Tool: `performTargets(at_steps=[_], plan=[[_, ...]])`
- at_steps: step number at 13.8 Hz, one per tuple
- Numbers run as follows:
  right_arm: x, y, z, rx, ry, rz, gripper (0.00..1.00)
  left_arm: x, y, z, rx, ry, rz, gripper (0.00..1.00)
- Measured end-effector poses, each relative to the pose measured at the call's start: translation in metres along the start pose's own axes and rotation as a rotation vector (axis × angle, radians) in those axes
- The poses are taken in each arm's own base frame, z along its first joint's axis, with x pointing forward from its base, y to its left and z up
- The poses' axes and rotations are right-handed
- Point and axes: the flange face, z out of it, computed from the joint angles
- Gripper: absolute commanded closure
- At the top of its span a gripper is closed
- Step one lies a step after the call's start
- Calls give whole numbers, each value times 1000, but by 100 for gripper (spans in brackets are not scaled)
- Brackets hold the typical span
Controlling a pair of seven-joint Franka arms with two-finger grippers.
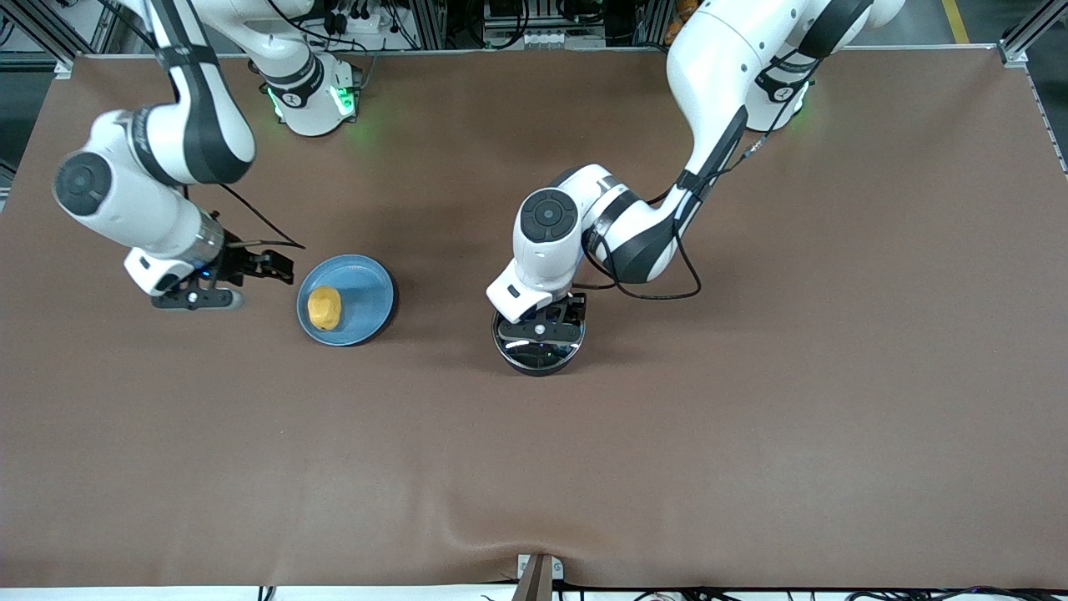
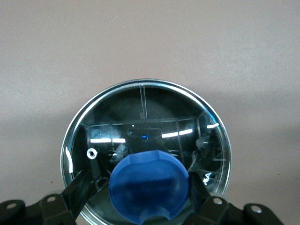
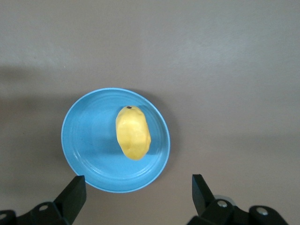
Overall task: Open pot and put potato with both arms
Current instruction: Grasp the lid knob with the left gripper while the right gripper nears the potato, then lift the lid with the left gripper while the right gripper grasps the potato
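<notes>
The black pot (image 1: 538, 361) stands mid-table with its clear glass lid (image 2: 145, 126) on; its long handle is hidden. My left gripper (image 1: 541, 331) is low over the lid. In the left wrist view it (image 2: 140, 183) is open, one finger on each side of the blue knob (image 2: 149, 187), with a gap on one side. The yellow-orange potato (image 1: 324, 307) lies on a light-blue plate (image 1: 367, 288), also seen in the right wrist view (image 3: 133, 132). My right gripper (image 1: 198, 298) is open and empty (image 3: 137, 197), above the table beside the plate, toward the right arm's end.
The brown table cloth (image 1: 751, 376) spreads wide around the pot and the plate (image 3: 84, 140). The plate sits between the two grippers, a short way from the pot. Cables and the arm bases line the table's edge by the robots.
</notes>
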Motion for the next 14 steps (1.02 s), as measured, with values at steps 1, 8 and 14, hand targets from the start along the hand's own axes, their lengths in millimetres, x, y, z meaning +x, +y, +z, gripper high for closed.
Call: performTargets(at_steps=[1,8,14], plan=[[2,-4,11,-1,-9,-7,0,0,2,-1,-6,4,-5,55],[1,-12,68,-6,-30,-23,0,3,3,-19,-27,-5,-63,100],[-3,-22,111,-11,-77,-43,0,46,-97,-158,12,-5,-150,100]])
